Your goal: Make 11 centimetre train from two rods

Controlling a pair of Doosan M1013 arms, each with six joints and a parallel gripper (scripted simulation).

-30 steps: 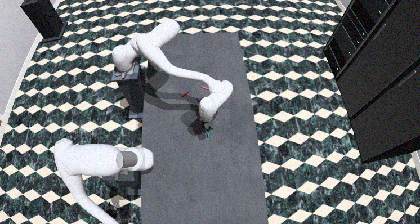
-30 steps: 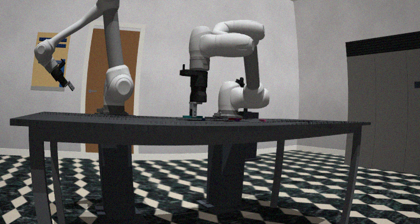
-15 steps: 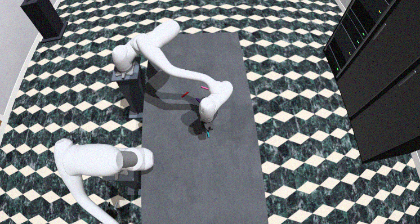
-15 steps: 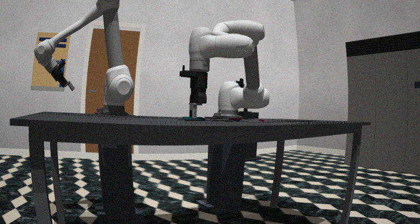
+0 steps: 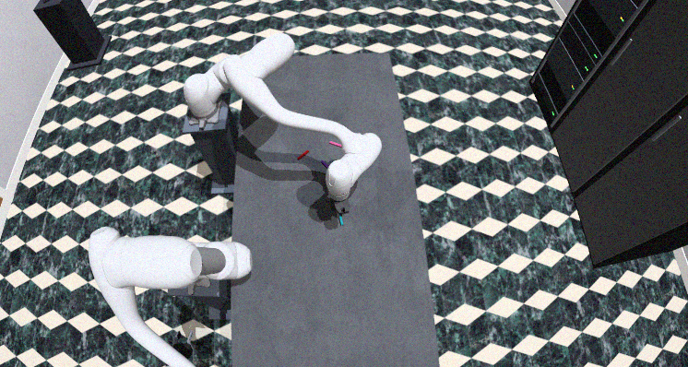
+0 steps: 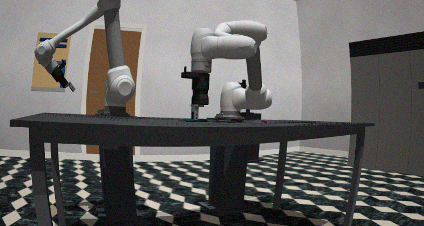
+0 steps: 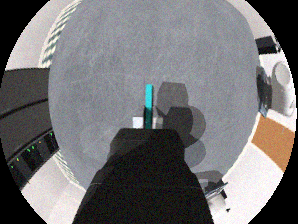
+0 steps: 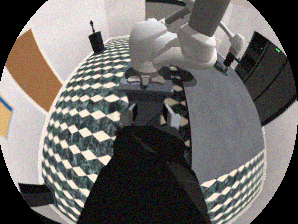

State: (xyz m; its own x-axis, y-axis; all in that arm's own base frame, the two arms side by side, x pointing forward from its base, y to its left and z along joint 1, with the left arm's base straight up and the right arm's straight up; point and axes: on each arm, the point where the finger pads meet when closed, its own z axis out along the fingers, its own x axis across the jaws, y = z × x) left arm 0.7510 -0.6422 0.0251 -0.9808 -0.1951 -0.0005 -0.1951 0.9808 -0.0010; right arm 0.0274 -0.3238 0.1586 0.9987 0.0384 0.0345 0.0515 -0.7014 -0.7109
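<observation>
Pale plain walls [image 6: 171, 85] rise over a floor [image 5: 471, 162] of dark green marbled tiles and cream diamonds; a brown door [image 6: 113, 61] stands beside a yellow and blue poster [image 6: 44, 61], a black cabinet [image 5: 621, 171] shows small green and amber lights, and shadows fall across the grey table [image 5: 332, 306] [image 6: 190, 132]
</observation>
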